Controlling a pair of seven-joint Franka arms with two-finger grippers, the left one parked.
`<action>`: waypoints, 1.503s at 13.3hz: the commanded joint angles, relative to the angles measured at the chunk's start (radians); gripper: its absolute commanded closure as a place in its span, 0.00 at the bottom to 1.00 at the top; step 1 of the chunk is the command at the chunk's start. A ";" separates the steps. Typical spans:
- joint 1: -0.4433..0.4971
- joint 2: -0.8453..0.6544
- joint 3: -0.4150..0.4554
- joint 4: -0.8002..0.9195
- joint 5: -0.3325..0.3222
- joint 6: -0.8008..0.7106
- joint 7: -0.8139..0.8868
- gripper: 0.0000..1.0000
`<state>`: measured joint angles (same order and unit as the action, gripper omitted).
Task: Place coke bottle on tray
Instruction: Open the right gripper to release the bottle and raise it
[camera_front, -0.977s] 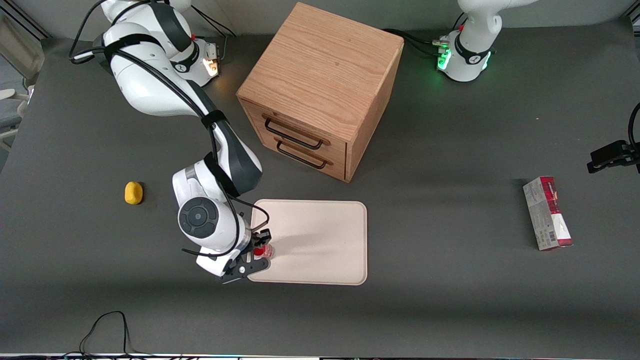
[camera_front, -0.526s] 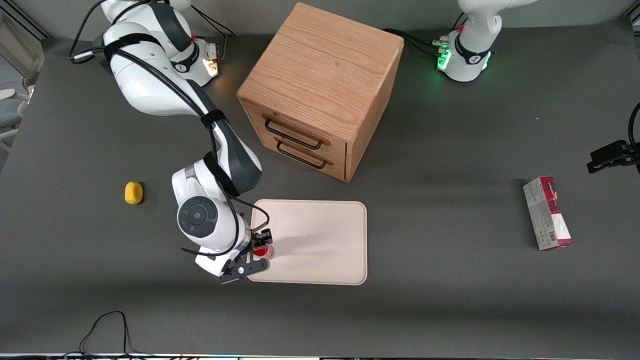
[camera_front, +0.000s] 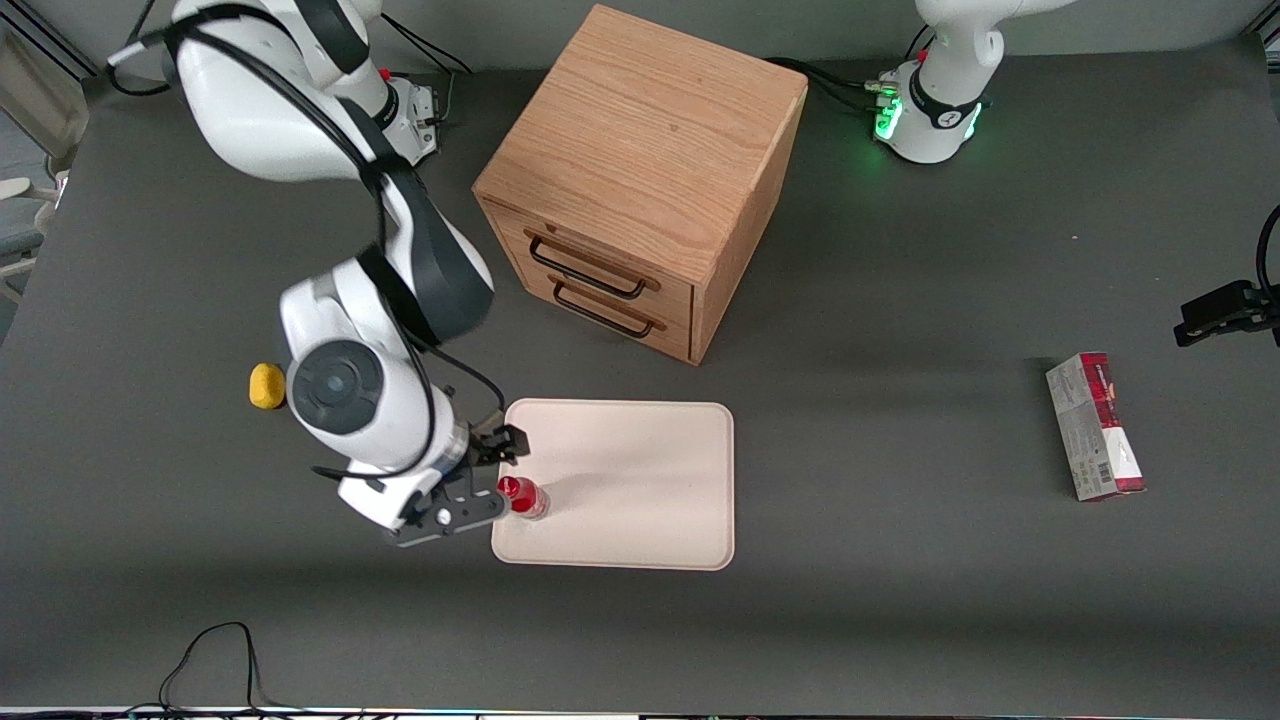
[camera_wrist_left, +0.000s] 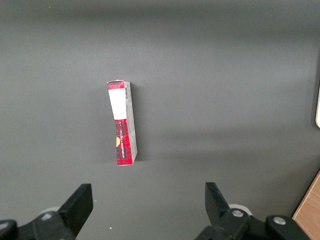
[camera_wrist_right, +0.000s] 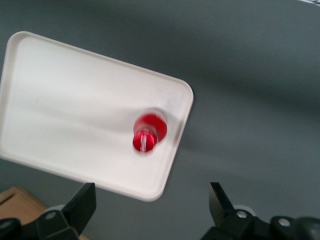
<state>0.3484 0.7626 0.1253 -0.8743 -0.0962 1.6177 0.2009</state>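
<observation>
The right arm's black two-finger gripper (camera_front: 493, 465) hangs above the tray's edge at the working arm's end, its fingers (camera_wrist_right: 218, 200) spread wide with nothing between them. The small slim red coke bottle with a red cap and clear base (camera_front: 523, 497) stands upright on the large flat cream-white rectangular tray with rounded corners and a low rim (camera_front: 650, 480), close to that same edge and near the corner nearer the front camera. In the right wrist view the bottle (camera_wrist_right: 147, 132) is seen from above, free of the fingers, on the tray (camera_wrist_right: 65, 115). A light oak wooden cabinet with two black-handled drawers (camera_front: 640, 180) sits farther from the front camera than the tray. A small yellow rounded lump (camera_front: 266, 386) lies beside the arm. A red-and-grey rectangular carton (camera_front: 1094, 426) lies toward the parked arm's end of the dark grey table (camera_front: 900, 600).
</observation>
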 joint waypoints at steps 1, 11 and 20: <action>0.000 -0.139 0.004 -0.034 -0.013 -0.132 0.029 0.00; -0.264 -0.701 -0.030 -0.562 0.059 -0.128 -0.035 0.00; -0.307 -0.852 -0.197 -0.792 0.085 0.016 -0.254 0.00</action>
<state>0.0367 -0.0404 -0.0538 -1.6162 -0.0267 1.5934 0.0146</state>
